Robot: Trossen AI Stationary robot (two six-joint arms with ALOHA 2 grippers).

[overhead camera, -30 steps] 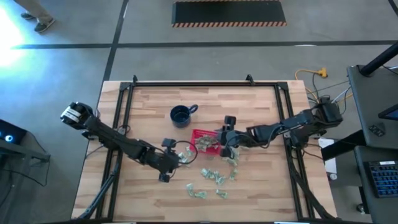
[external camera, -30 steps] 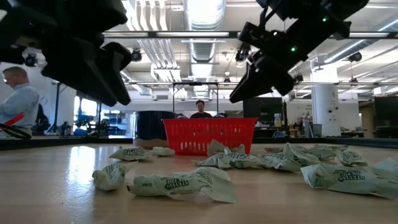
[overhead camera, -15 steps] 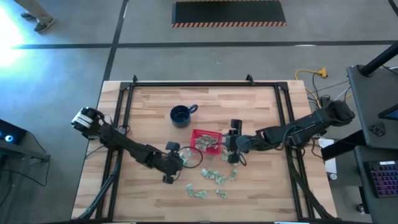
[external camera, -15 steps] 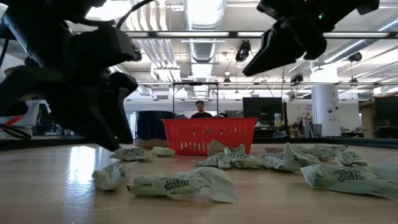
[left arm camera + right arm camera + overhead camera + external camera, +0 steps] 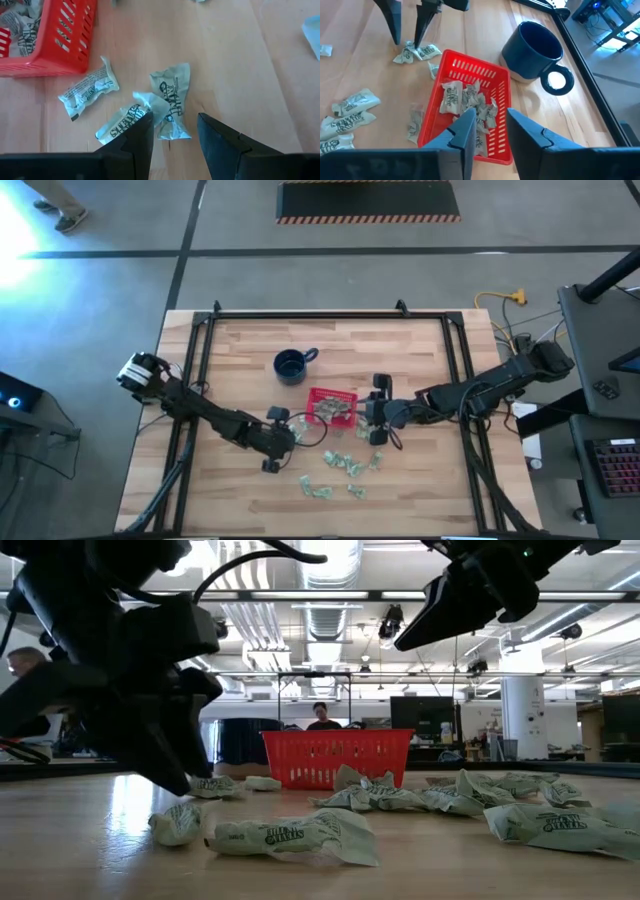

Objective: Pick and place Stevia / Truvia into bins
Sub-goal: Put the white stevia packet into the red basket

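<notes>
Wooden tabletop beside the red basket point(image 5: 332, 406) holds crumpled, featherlight sachets point(image 5: 170, 102); left gripper point(image 5: 172, 132), fingers spread, should pinch one's middle; right gripper point(image 5: 487, 131), fingers parted, hovers empty.

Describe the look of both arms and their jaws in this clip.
Both arms are dark, jointed and slim, with black cables looping alongside. The left arm has a pale silver-white motor housing at its base. Each gripper, left gripper and right gripper, ends in two matte, dark, wedge-shaped jaws.

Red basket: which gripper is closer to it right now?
Right. The right gripper hovers at the red basket's edge, open over its sachets. The left gripper stands off its other side, open above loose sachets.
</notes>
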